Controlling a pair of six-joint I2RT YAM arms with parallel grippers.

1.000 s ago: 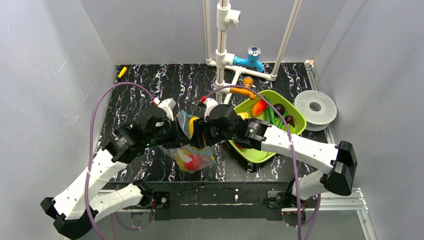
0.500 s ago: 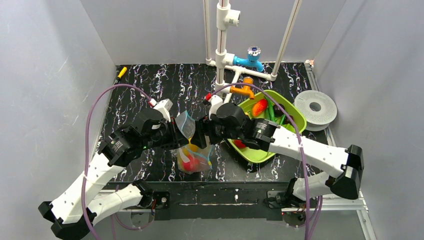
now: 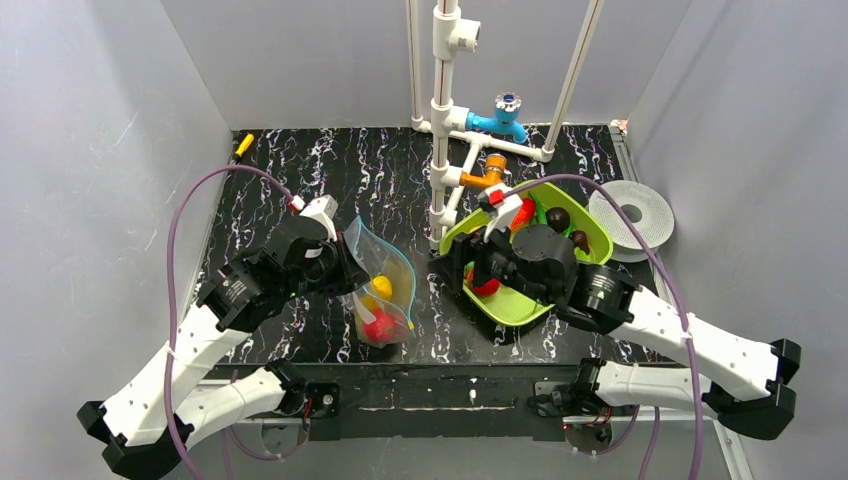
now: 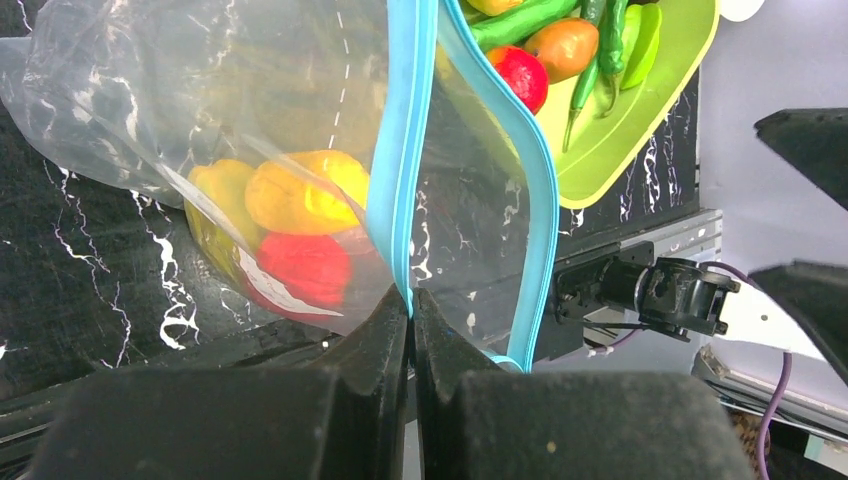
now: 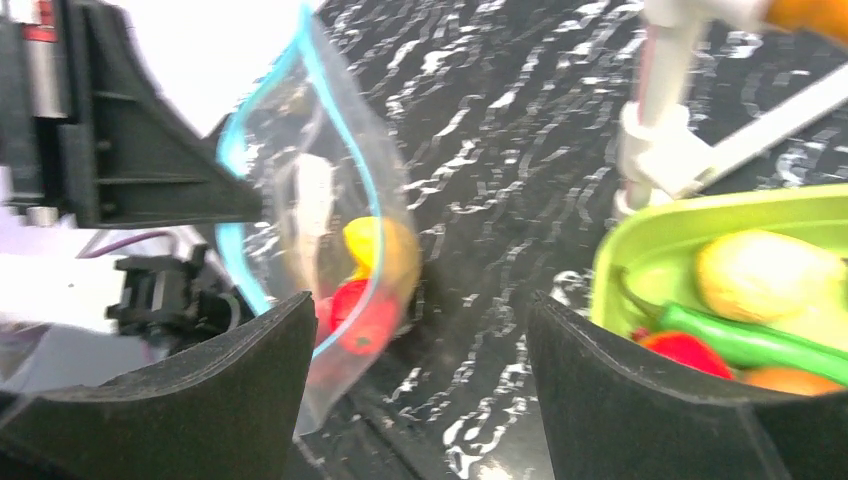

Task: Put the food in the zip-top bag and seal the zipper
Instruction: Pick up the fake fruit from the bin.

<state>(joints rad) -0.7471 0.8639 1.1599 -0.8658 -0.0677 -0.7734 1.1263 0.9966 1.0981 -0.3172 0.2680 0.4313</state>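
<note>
The clear zip-top bag [image 3: 385, 290] stands open on the black table, with a yellow food [image 3: 381, 288] and a red food [image 3: 378, 326] inside. My left gripper [image 3: 349, 268] is shut on the bag's light-blue zipper [image 4: 398, 160], pinching one strip near its middle [image 4: 410, 300]; the other strip [image 4: 533, 180] bows away, so the mouth gapes. My right gripper [image 5: 420, 310] is open and empty, just right of the bag [image 5: 300, 200], above the table by the tray's left edge [image 3: 452, 272]. More food [image 5: 765, 275] lies in the lime-green tray [image 5: 680, 225].
The lime-green tray [image 3: 520, 305] holds red, orange, brown and green pieces. A white pipe frame [image 3: 441, 130] with a blue tap [image 3: 505, 110] and an orange tap [image 3: 490, 175] stands behind it. A white spool [image 3: 630, 215] lies at the right and a small yellow piece [image 3: 243, 143] at the back left.
My right gripper has drawn back to the right, from the bag's mouth to the tray's edge. The bag now hangs from my left gripper alone, with the yellow food inside.
</note>
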